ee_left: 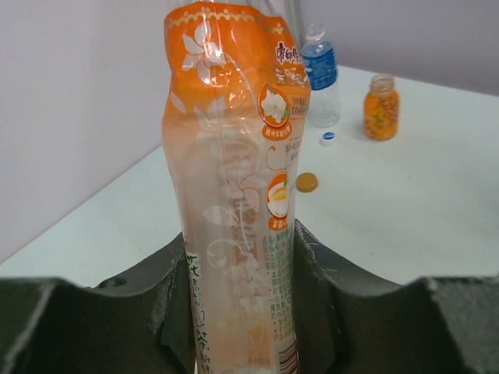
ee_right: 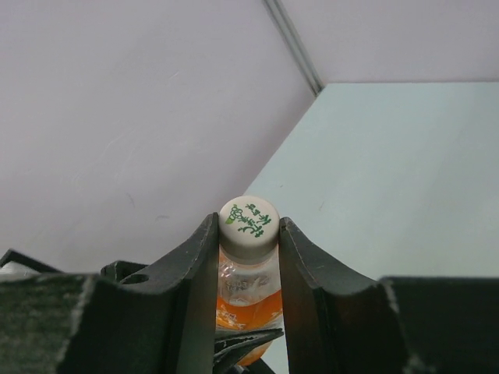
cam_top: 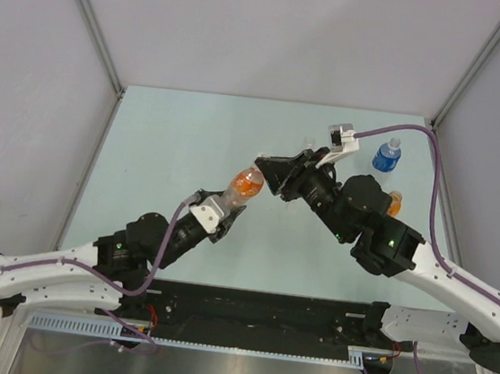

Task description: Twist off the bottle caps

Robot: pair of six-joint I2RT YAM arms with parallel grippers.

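The white cap (ee_right: 249,222) hangs above a pale green table (cam_top: 175,133) ringed by plain grey walls. Round and green-printed, it sits pinched between the right gripper's (ee_right: 248,226) fingers atop the orange bottle (ee_left: 234,195), which the left gripper (ee_left: 242,249) clamps.

White cap (ee_right: 249,226) on orange btl (ee_left: 234,234)

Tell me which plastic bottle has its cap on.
The tall orange-labelled clear plastic bottle: a white round screw cap sits on its neck. The blue-labelled water bottle and small orange-filled bottle stand uncapped.
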